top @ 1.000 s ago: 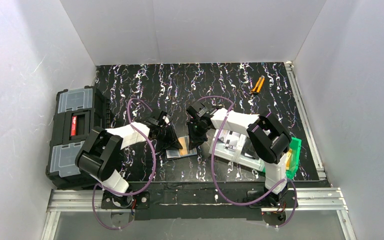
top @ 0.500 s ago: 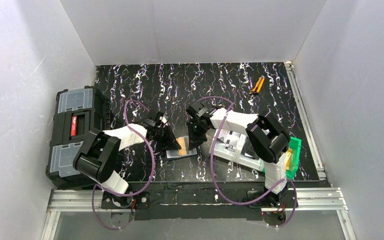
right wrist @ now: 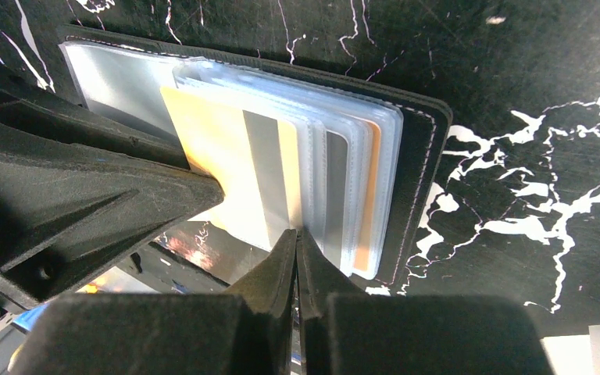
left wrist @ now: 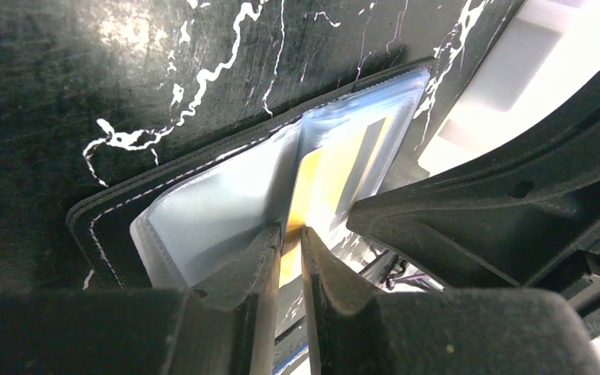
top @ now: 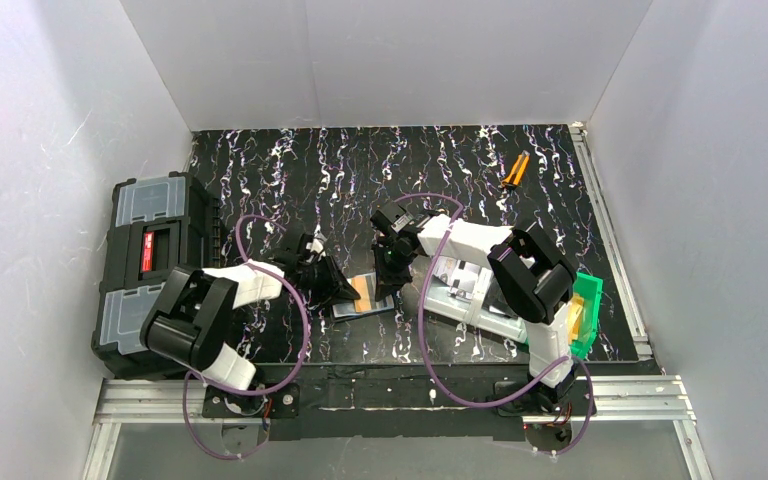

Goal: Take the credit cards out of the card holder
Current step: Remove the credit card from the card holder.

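Black left gripper (left wrist: 289, 234) is slightly open around the near edge of the orange-tan card (left wrist: 330, 170). The rest of that card is sunk in the sleeves of the open card holder (left wrist: 203, 211). Right gripper (right wrist: 297, 241) is clenched at those sleeves; whether it nips one is unclear. The holder lies lower-centre on the black marbled bench (top: 360, 170), with white walls (top: 380, 60) around.

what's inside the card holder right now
Clear sleeves with an orange-tan card in front, its edge between the left end effector's parted fingers, and another orange card deeper. Anything between the other sleeves is covered.
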Controlling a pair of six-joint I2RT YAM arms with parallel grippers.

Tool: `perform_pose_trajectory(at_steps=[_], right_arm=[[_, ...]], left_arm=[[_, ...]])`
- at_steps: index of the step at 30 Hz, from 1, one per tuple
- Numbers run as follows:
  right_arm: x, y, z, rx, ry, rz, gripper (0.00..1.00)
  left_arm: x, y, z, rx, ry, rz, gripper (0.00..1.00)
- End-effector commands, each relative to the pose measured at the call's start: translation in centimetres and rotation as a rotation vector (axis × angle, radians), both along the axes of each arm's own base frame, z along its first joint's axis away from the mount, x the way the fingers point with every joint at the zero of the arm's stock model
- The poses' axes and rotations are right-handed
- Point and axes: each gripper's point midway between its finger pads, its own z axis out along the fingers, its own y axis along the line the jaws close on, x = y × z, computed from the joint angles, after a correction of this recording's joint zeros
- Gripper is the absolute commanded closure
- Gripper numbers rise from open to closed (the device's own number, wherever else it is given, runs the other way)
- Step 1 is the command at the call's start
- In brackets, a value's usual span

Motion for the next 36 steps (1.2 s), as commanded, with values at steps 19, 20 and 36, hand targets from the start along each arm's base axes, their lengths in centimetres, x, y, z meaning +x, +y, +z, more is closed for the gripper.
perform_pose_trajectory(at_steps=[19, 20, 36], right_arm=[[-1.0, -3.6, -5.2, -0.212, 0.025, -0.004, 0.97], [-1.0, -3.7, -5.2, -0.213, 0.024, -0.006, 0.97], [-0.9, -4.4, -5.6, -0.219, 0.034, -0.027, 0.98]], left_arm=[[-0.7, 1.0, -0.1, -0.090, -0.032, 0.112, 0.81], [-0.7, 1.0, -0.2, -0.089, -0.033, 0.112, 0.81], [-0.9, 1.1, -0.5, -0.097, -0.027, 0.121, 0.87]])
